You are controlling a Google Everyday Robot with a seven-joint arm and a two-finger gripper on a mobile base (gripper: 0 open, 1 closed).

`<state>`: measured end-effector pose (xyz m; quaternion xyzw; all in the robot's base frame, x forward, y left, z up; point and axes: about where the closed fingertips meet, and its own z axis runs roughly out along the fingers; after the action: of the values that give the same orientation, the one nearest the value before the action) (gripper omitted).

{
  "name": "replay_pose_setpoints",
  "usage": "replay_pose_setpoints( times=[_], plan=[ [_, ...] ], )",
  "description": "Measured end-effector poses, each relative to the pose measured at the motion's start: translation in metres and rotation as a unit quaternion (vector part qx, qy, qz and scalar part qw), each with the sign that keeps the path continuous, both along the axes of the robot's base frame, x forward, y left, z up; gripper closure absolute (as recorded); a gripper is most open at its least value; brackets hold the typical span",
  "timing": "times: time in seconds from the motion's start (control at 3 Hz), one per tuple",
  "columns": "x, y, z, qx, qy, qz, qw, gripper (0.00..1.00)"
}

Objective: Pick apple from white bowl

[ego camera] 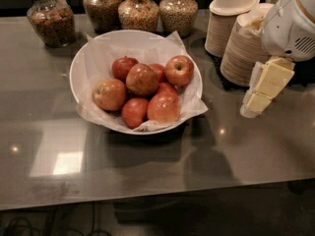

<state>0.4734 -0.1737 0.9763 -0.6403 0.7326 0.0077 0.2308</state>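
The white bowl, lined with crinkled white paper, stands on the grey table left of centre. It holds several red apples with a yellow-orange blush. One apple lies on top of the pile, another sits at the right side, and another at the left. My gripper, with pale yellow pads under a white wrist housing, hangs over the table to the right of the bowl. It is well apart from the bowl and holds nothing that I can see.
Several glass jars of grains and cereal line the back edge behind the bowl. Stacks of tan paper bowls with white lids stand at the back right, just behind the gripper. The table's front edge runs across the bottom.
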Motion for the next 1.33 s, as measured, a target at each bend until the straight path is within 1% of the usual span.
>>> replay_pose_setpoints(
  times=[0.33, 0.67, 1.0, 1.33],
  plan=[
    [0.016, 0.029, -0.001, 0.032, -0.002, 0.047, 0.9984, 0.0],
    [0.016, 0.029, -0.001, 0.032, -0.002, 0.047, 0.9984, 0.0],
    [0.027, 0.034, -0.009, 0.057, -0.015, 0.046, 0.9972, 0.0],
    [0.049, 0.049, -0.014, 0.086, -0.038, 0.066, 0.9934, 0.0]
  ],
)
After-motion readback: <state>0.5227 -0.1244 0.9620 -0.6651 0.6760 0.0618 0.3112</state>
